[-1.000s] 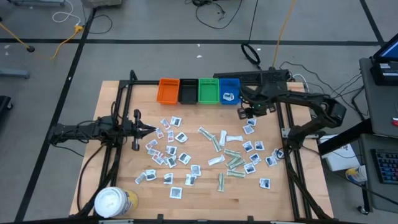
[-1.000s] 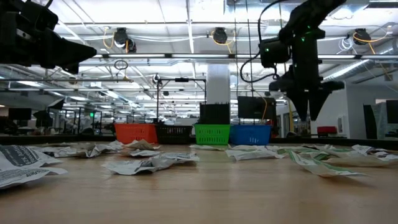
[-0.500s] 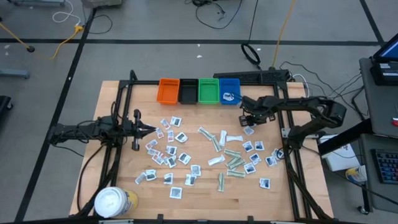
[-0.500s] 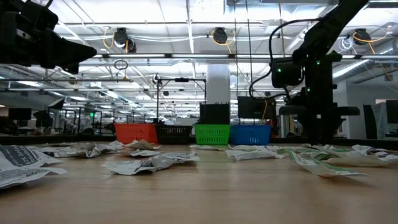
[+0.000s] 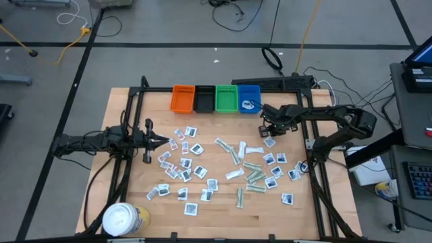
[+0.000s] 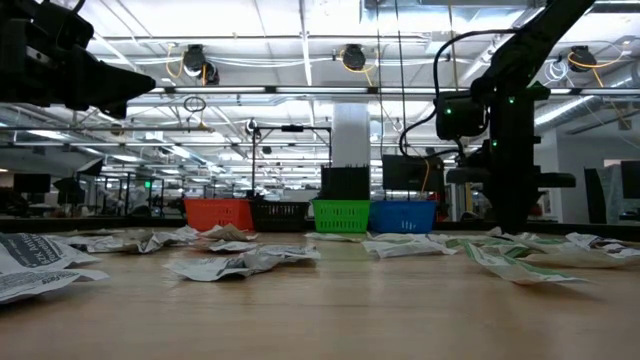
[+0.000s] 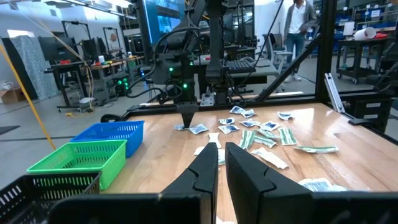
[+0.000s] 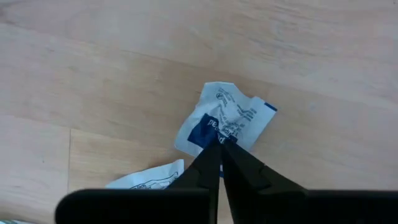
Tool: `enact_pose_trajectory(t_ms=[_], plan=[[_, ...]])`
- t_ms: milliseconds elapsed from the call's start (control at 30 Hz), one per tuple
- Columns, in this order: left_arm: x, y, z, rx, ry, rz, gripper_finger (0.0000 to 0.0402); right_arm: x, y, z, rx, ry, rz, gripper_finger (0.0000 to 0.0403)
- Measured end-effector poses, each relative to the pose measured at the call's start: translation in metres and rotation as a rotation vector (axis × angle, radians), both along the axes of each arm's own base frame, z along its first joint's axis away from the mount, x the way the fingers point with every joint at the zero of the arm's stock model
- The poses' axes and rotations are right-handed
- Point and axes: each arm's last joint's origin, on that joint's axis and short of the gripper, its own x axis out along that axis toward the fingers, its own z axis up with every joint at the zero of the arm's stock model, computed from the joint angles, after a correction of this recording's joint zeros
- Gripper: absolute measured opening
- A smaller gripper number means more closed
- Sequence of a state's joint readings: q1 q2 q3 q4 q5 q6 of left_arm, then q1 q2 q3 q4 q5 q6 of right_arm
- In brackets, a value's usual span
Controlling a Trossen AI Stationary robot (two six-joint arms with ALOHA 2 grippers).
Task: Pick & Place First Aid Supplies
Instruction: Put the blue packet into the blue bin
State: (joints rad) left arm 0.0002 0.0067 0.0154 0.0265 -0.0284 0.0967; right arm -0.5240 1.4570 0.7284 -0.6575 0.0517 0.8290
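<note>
Many first aid supplies (image 5: 223, 165), white sachets and pale green strip wrappers, lie scattered flat on the wooden table (image 5: 128, 101). My right gripper (image 5: 268, 130) points down at the table just in front of the blue bin (image 5: 248, 98). It is shut on a white sachet with blue print (image 8: 227, 121). The same gripper shows in the low view (image 6: 510, 228) with its tips down among the packets. My left gripper (image 5: 162, 140) hangs level over the table's left side, shut (image 7: 221, 163) and clear of every packet. My right gripper pinches the white sachet between its two fingertips (image 8: 210, 155) at the dark blue printed patch (image 8: 208, 127) near one edge. The fingers come from above, pointing almost straight down. The crumpled sachet lies on the table.
Orange (image 5: 182, 98), black (image 5: 204, 99), green (image 5: 226, 98) and blue bins stand in a row at the far edge; a packet lies in the blue one. A white-lidded yellow tub (image 5: 123, 219) sits at the near left corner. A second sachet (image 8: 146, 177) lies beside the pinched one.
My right gripper has come down from above the packets until its tips stand on the table in front of the blue bin, and closed on a sachet. The packets lie where they were.
</note>
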Motion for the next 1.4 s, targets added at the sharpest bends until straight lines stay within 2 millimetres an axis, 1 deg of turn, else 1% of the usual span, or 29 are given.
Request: enact_pose_trajectory(t_ms=[133,233,467,633,733,800,900,1000,1167,1267,1400], plan=[[0.000,0.000,0.000,0.000,0.000,0.000,0.0037,0.001,0.000,0.002,0.002,0.007,0.012,0.0004],[0.000,0.000,0.000,0.000,0.000,0.000,0.0037,0.004,-0.002,0.011,0.016,0.040,0.036,0.0003],[0.000,0.000,0.000,0.000,0.000,0.000,0.0037,0.021,-0.013,0.058,0.011,0.038,0.116,0.0001],[0.000,0.000,0.000,0.000,0.000,0.000,0.0037,0.027,-0.017,0.092,0.009,0.037,0.135,0.0001],[0.000,0.000,0.000,0.000,0.000,0.000,0.0037,0.029,-0.018,0.109,0.008,0.035,0.135,0.0001],[0.000,0.000,0.000,0.000,0.000,0.000,0.0037,0.030,-0.019,0.116,0.004,0.027,0.136,0.0001],[0.000,0.000,0.000,0.000,0.000,0.000,0.0037,0.031,-0.022,0.121,-0.003,0.013,0.140,0.0001],[0.000,0.000,0.000,0.000,0.000,0.000,0.0037,0.041,-0.032,0.121,0.014,0.009,0.143,0.0000],[0.000,0.000,0.000,0.000,0.000,0.000,0.0037,0.057,-0.060,0.124,0.004,0.002,0.164,0.0000],[0.000,0.000,0.000,0.000,0.000,0.000,0.0037,0.065,-0.078,0.117,0.022,0.029,0.167,0.0000],[0.000,0.000,0.000,0.000,0.000,0.000,0.0037,0.075,-0.100,0.116,0.028,0.037,0.166,0.0000]])
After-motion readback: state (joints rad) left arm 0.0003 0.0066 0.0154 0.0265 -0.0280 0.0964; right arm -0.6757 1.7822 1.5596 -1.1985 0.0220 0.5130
